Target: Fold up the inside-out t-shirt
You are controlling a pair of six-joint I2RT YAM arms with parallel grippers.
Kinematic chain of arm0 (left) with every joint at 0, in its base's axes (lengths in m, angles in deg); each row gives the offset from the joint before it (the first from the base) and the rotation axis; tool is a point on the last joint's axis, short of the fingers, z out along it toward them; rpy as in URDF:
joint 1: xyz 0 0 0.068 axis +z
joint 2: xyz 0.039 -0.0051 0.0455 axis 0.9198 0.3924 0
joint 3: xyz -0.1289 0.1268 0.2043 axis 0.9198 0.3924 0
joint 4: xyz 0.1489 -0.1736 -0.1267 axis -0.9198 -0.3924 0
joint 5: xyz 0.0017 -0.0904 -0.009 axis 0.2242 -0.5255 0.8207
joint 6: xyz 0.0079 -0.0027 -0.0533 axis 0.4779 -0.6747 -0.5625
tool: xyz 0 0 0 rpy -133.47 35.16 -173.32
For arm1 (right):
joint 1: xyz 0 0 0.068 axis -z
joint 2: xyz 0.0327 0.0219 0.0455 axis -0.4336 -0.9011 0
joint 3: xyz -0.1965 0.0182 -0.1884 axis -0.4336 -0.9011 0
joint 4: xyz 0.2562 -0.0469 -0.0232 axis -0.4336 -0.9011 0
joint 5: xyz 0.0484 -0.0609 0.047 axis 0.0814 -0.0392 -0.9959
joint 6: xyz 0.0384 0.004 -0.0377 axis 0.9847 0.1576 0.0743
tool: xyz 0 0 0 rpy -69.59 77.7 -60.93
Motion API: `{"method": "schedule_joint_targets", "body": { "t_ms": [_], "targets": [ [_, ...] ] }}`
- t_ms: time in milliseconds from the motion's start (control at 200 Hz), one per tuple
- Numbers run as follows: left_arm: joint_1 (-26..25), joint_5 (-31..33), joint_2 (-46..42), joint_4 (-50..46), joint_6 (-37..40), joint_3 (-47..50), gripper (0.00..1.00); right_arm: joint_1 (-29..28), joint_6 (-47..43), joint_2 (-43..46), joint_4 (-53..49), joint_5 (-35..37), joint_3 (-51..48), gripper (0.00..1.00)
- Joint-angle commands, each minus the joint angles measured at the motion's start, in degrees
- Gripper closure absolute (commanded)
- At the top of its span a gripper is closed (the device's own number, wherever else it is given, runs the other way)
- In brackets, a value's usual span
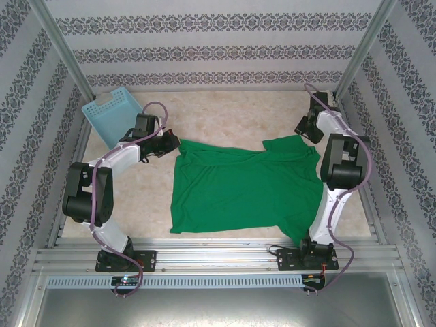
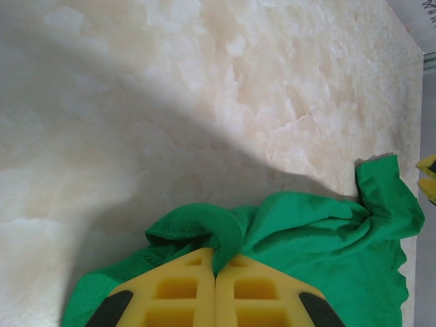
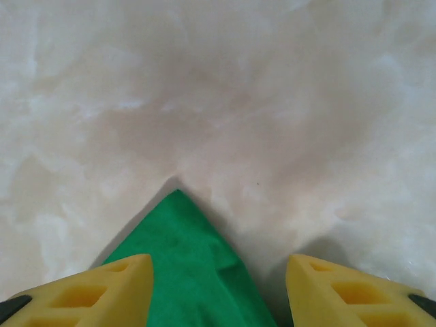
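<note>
Pale beige, marble-patterned table [image 1: 231, 116], flat top. Lying on it: bright green short-sleeved cloth t-shirt [image 1: 238, 191], spread mostly flat, centre to right, reaching the near edge; light blue plastic lattice basket [image 1: 112, 112], far left corner.

No readable text, label or number appears anywhere.

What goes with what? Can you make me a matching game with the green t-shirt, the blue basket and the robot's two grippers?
Things:
1. t-shirt
2. basket
3. left gripper
4. right gripper

Clues:
A. open, one yellow finger on each side of a green corner
B. light blue, in the far left corner
C. bright green, spread out in the middle
D. shut, pinching green cloth

Pairs: 1-C, 2-B, 3-D, 4-A
</note>
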Motion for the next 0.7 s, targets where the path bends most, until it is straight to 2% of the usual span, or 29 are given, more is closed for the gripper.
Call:
{"method": "schedule_joint_targets", "body": {
  "t_ms": [0,260,360,460,639,694],
  "targets": [
    [-0.55,-0.83,1.03,-1.33,1.28,-1.58,1.00,-1.11,-1.30,-2.91,-5.54,-0.18,3.40,0.45],
    [-0.51,-0.69,1.40,-1.49,1.14,-2.04,1.00,-2.81,-2.29,-8.02,-9.05,0.50,8.96,0.45],
    [-0.51,-0.45,1.32,-1.30,0.86,-1.93,1.00,-3.10,-2.86,-9.93,-11.41,1.62,12.06,0.49],
    [-0.55,-0.43,1.06,-0.80,0.45,-1.74,1.00,-3.43,-3.51,-11.78,-13.52,2.27,15.28,0.63],
    [0.20,-1.75,0.70,1.84,-2.13,-1.63,1.00,-3.18,-4.39,-12.67,-13.80,3.09,18.83,0.99],
    [0.58,-2.15,0.72,2.37,-2.89,-2.04,1.00,-3.09,-4.78,-11.87,-13.39,3.59,19.62,1.00]
  ]
}}
